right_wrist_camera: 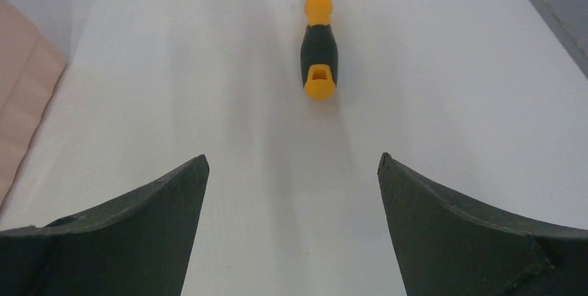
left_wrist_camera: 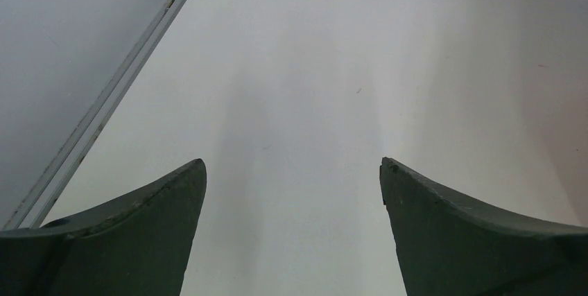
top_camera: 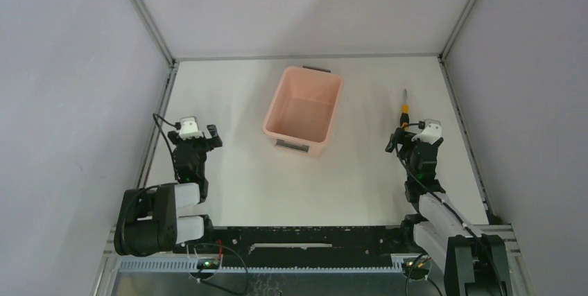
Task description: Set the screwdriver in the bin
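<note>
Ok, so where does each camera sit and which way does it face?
Top external: above and behind the arms, looking down on the table, bin and screwdriver; left arm and right arm show.
Left wrist: on the left arm, facing forward over the table; left fingers show, open.
Right wrist: on the right arm, facing the screwdriver's handle end; right fingers show, open.
Shared: top and right wrist both show screwdriver and bin.

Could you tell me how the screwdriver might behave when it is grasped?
The screwdriver looks rigid, so it should not flex. Its rounded handle lying flat may roll if nudged sideways. Small and slim, it is probably light.
</note>
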{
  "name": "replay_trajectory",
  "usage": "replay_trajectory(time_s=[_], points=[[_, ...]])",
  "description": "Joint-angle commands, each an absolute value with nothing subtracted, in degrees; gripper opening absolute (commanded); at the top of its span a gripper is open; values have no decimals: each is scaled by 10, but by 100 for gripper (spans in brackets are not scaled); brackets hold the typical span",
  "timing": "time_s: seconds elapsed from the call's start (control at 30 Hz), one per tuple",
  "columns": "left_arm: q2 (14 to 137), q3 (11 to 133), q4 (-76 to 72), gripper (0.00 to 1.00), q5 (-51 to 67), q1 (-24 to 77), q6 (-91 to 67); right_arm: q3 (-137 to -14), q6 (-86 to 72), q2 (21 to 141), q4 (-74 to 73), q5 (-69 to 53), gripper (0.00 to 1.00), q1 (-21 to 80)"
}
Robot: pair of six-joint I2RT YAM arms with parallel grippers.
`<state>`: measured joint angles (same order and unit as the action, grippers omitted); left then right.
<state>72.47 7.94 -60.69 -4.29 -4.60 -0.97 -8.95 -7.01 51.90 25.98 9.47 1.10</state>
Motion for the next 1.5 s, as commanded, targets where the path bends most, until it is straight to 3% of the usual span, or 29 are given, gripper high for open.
replay_trajectory(time_s=[0.0,0.3,0.6,0.93,1.2,1.4,1.47], points=[[720,101,-622,100,-44,-43,-3,-131,-111,504,250,144,100,8],[720,101,-622,100,-45,-42,-3,-344,-121,528,36,130,100,4],[720,102,-622,100,-45,-42,-3,-700,-127,784,-327,107,100,-11],[719,102,-621,100,-45,-42,-3,-854,-102,1030,-384,63,100,-55],[719,102,-622,100,-45,-43,-3,-893,-97,1152,-406,84,100,-63],[720,102,-621,100,-45,-43,-3,-896,-101,1202,-423,64,77,-71],[720,102,-621,100,-45,-43,-3,-895,-97,1202,-421,49,65,-71]])
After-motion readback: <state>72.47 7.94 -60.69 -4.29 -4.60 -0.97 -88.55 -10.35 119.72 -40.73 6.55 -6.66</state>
